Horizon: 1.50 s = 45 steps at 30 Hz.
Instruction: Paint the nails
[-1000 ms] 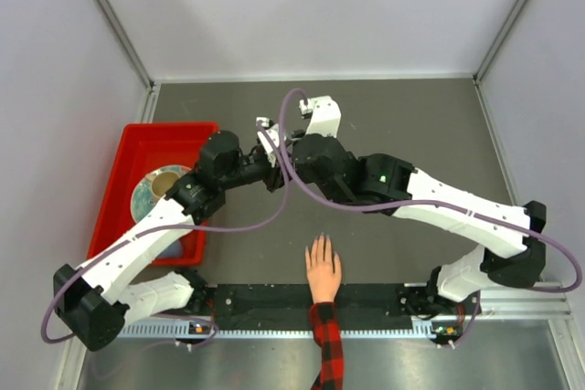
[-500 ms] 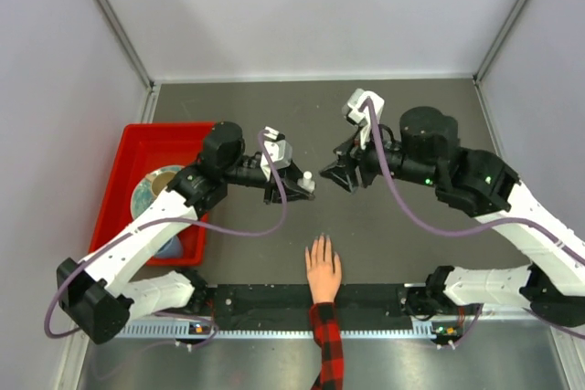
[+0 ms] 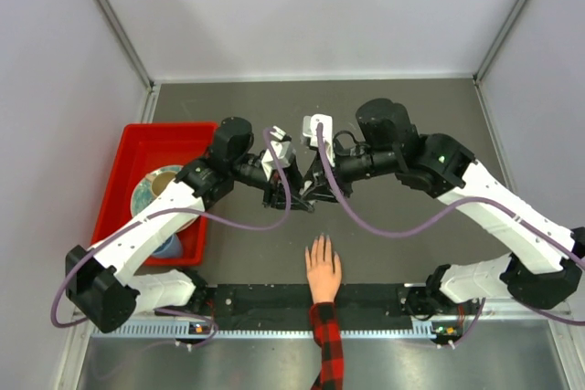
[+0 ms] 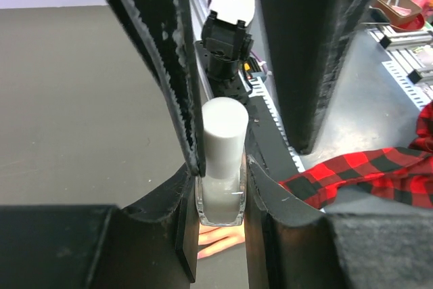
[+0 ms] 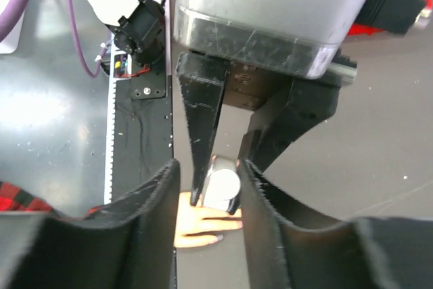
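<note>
The grey counter (image 3: 411,116) carries a human hand (image 3: 322,269) laid flat, palm down, on the near side of both grippers. It rests there, presumably, so that its upper surface is presented for painting. Its long axis runs from the near edge outward, fingers pointing toward the grippers. The two arms meet tip to tip beyond the fingertips. The left gripper (image 3: 289,191) is pressed together on a small polish bottle (image 4: 222,197), pinching the glass body and leaving the white cap (image 4: 224,133) free. This grip appears meant to steady the bottle while the other arm unscrews it. The cap's round end faces the right gripper (image 5: 208,167), so the bottle's axis lies along that gripper's approach. The right fingers stand apart on either side of the cap, and whether they press it cannot be told. The nails (image 3: 319,241) lie just nearward of the grippers, unpainted as far as the views show.
</note>
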### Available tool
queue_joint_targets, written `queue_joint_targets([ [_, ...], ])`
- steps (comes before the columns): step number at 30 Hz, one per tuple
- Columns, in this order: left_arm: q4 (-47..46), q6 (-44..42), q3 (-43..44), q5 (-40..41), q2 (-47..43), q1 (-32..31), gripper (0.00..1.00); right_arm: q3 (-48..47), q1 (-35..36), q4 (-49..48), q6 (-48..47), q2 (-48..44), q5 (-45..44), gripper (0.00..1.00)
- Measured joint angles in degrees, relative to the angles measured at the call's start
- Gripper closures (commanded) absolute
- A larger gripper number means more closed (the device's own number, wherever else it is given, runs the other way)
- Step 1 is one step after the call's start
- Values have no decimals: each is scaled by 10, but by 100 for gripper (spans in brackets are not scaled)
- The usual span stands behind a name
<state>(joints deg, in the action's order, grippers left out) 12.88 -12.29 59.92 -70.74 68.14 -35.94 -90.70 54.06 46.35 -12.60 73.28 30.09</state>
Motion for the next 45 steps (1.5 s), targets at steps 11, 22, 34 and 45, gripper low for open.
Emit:
queue_joint_targets([
  [11, 4, 1, 0, 11, -2, -3, 100, -6, -6, 6, -14, 7, -2, 100],
  [22, -9, 26, -17, 254, -35, -8, 100, 20, 83, -50, 204, 11, -388, 100],
  [34, -49, 36, -55, 380, -75, -11, 100, -68, 181, 11, 502, 113, -741, 50],
  [45, -51, 18, -45, 194, -61, 0, 100, 20, 45, -34, 244, -103, -403, 32],
])
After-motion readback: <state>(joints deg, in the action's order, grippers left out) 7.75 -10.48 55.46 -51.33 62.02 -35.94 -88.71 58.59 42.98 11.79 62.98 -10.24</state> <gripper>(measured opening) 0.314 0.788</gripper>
